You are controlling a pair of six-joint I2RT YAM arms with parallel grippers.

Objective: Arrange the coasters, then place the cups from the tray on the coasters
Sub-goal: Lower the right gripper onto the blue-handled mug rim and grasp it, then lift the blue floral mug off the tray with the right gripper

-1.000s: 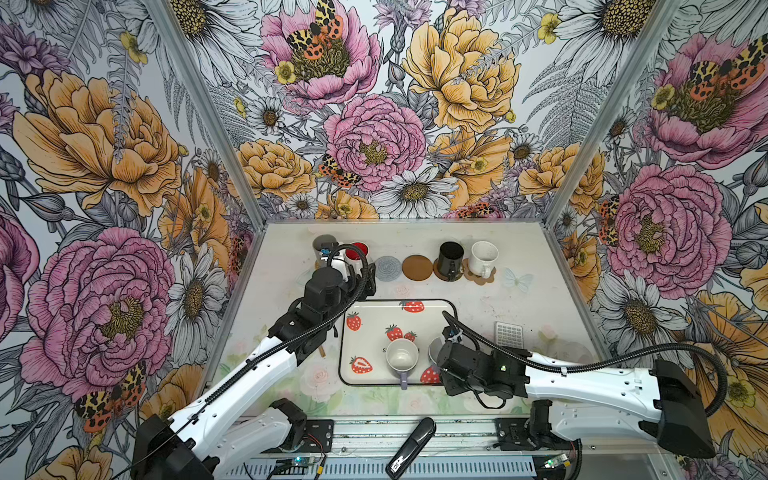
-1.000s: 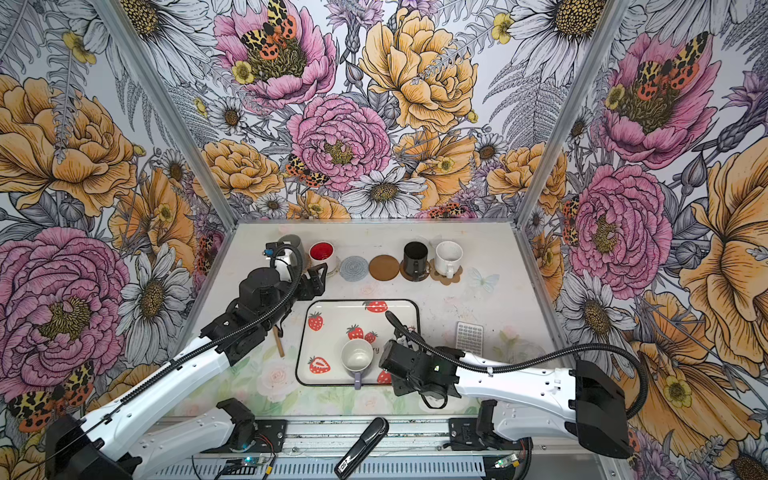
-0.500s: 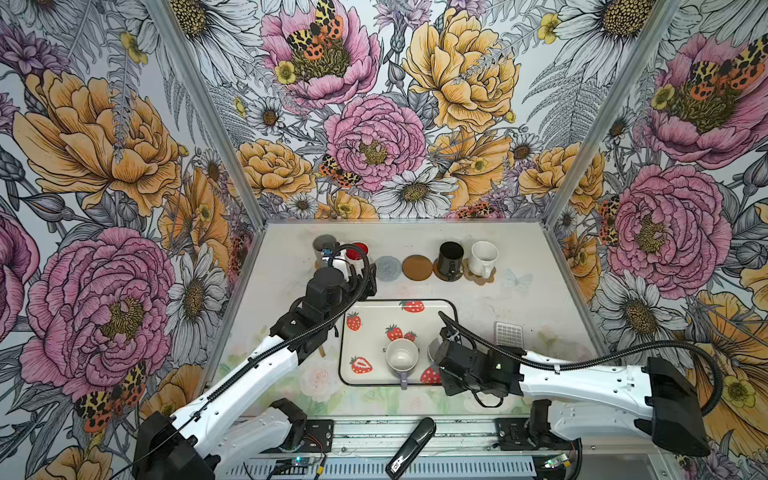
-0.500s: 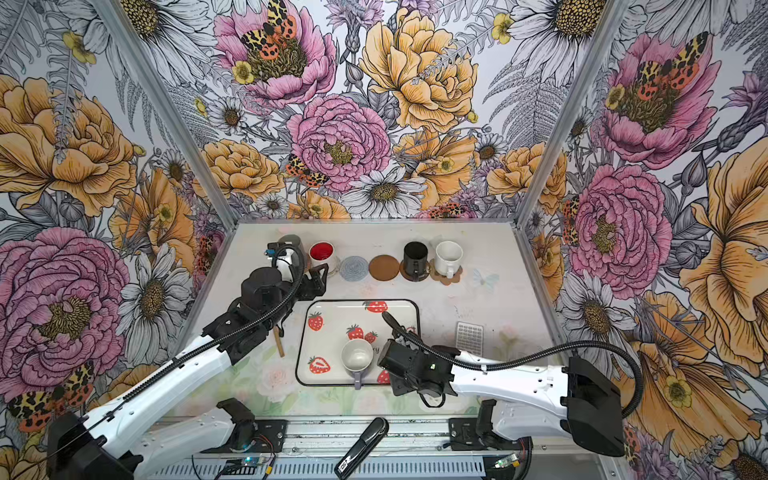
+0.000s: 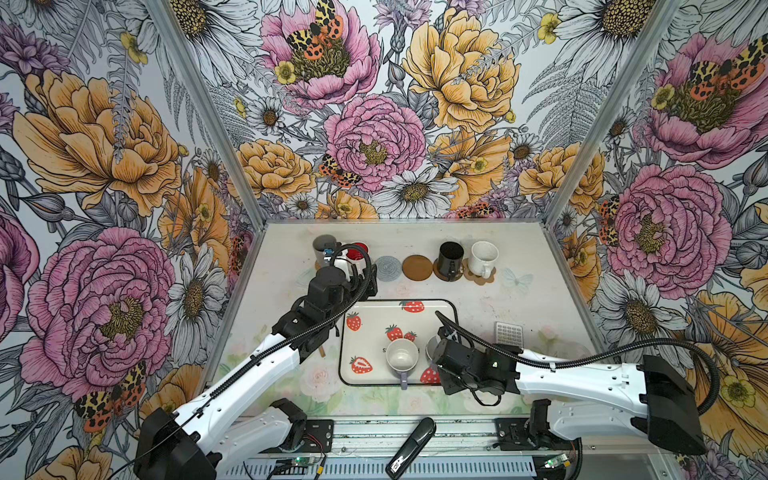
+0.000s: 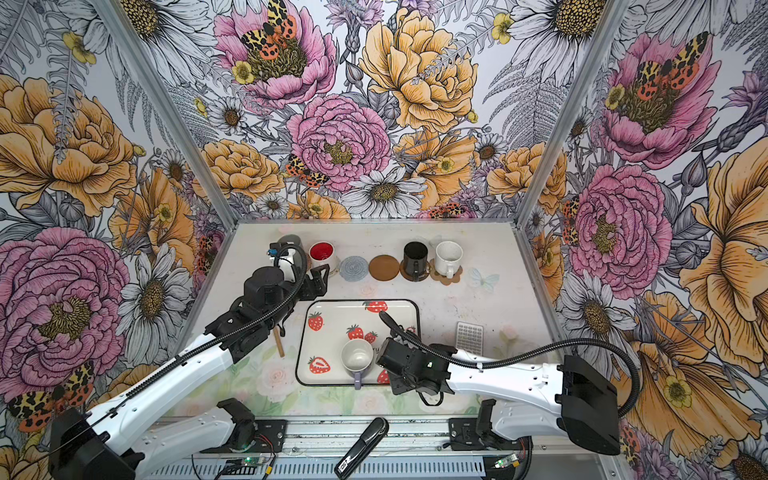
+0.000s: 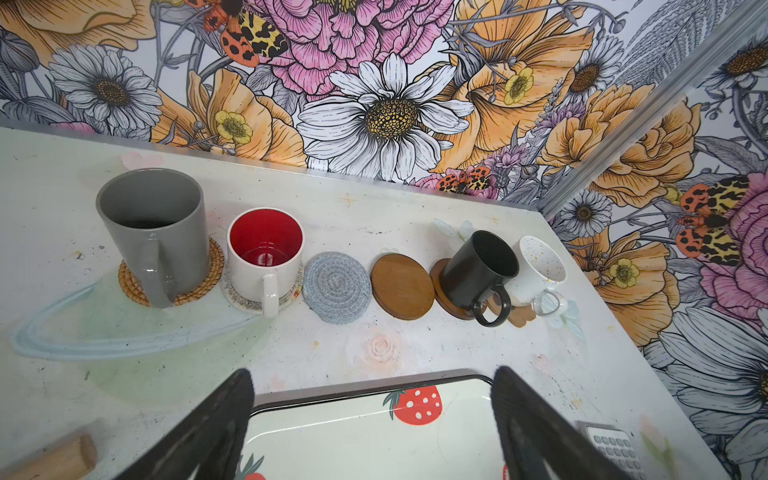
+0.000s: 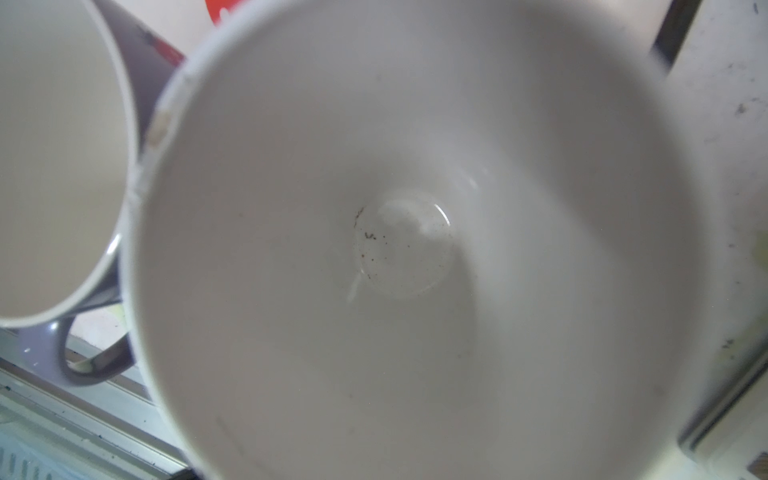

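**Item 1, nearest: white-lined mug** (image 8: 415,249). It stands upright in the near right part of the tray (image 5: 382,318), close beside the lavender mug (image 5: 402,359). We cannot tell whether the two touch. We judge it glazed ceramic: rigid, fairly heavy, slick and easily chipped. Its handle is hidden from us, so we would take the wall at the rim, one finger inside and one outside, squarely so the glaze does not slide.

**Item 2: right gripper** (image 5: 444,355). It sits directly over that mug, with its camera looking down the bore. The fingers are hidden in every view, so we cannot tell whether they are spread or clamped on the rim.

**Item 3: lavender mug.** It stands upright on the tray with its handle toward the near edge. Same ware, same care.

**Item 4: left gripper** (image 7: 372,386). It is spread wide and empty, above the tray's far edge.

**Item 5, far row:**
- grey mug (image 7: 153,224) on the rattan coaster (image 7: 210,274)
- red-lined mug (image 7: 266,245) on the cream coaster (image 7: 239,300)
- grey-blue coaster (image 7: 336,286), bare
- brown disc (image 7: 402,286), bare
- black mug (image 7: 478,270) on the second disc (image 7: 442,291)
- speckled mug (image 7: 536,266) on the paw coaster (image 7: 521,316)

We judge that the two bare mats await the tray's mugs.
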